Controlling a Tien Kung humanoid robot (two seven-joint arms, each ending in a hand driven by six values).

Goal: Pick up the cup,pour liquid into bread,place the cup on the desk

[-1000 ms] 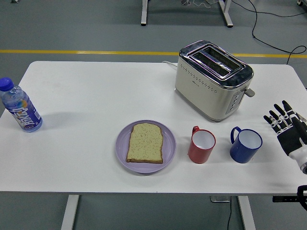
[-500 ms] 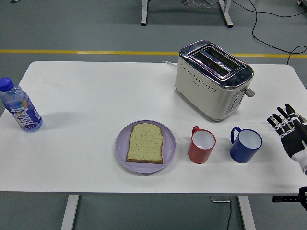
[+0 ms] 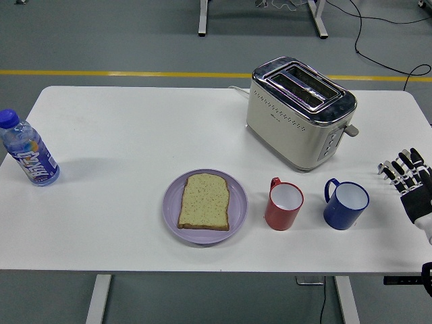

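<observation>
Head view: right hand (image 3: 413, 185) fingers spread, empty, beside blue cup (image 3: 345, 204); a hasty reach risks tipping it.

Grey floor (image 3: 121, 34) beyond the white table (image 3: 135, 121) — yellow line (image 3: 101, 72), black cable (image 3: 378, 47), white frame legs (image 3: 202, 17).

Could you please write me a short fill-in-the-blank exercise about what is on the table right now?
1. The bread lies on a ____ plate.
2. The cup nearest the right robot hand is ____.
3. The bottle stands at the table's ____ edge.
4. The red cup stands between the plate and the ____ cup.

Missing words: purple; blue; left; blue
</observation>
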